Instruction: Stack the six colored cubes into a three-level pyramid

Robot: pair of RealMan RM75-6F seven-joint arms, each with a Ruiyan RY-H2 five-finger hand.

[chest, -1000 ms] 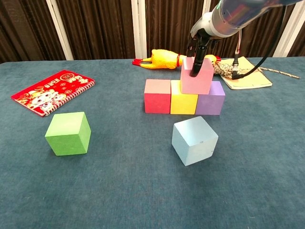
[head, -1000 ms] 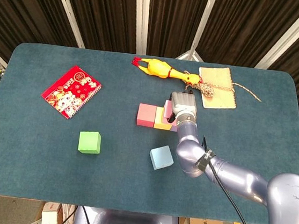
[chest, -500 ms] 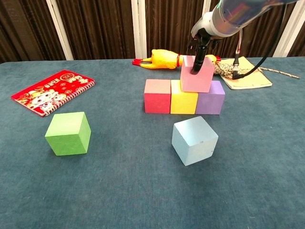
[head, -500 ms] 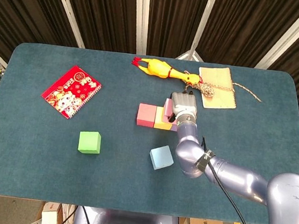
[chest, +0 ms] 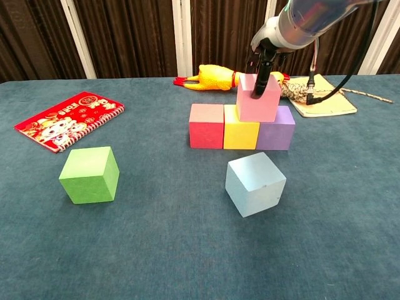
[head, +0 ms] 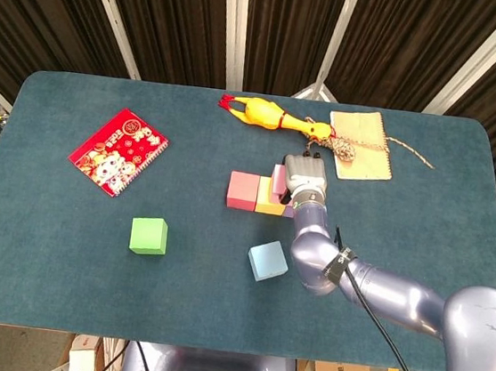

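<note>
The right hand [chest: 263,59] is keeping still at the pink cube [chest: 257,99], its fingers at about the same place on the cube as a second ago. One of the fingertips is still over the upper part of the cube's front face. Whether they are still touching the cube or just clear of it cannot be told, and the head view hides them behind the wrist. The fingers look close together and pointing down, with no clamp on the cube visible.

The pink cube itself is not shifting between frames. It is sitting on the second level, straddling the yellow cube [chest: 241,135] and the purple cube [chest: 277,135], with the red cube [chest: 207,126] touching the yellow one on its left. So the base row of three is done and the first second-level cube is placed; this looks like the release stage.

Still loose on the bench [chest: 187,250]: the light blue cube [chest: 255,184], near and in front of the yellow cube, tilted relative to the row, and the green cube [chest: 90,174], well apart to the left of the red cube. Likely next: one of these going on the red and yellow pair, then the last on top.

The left hand is not showing in either view.

Behind the row a rubber chicken [chest: 209,77] and a tan notebook [chest: 328,103], and well to its left a red notebook [chest: 69,119], are lying unmoved.
</note>
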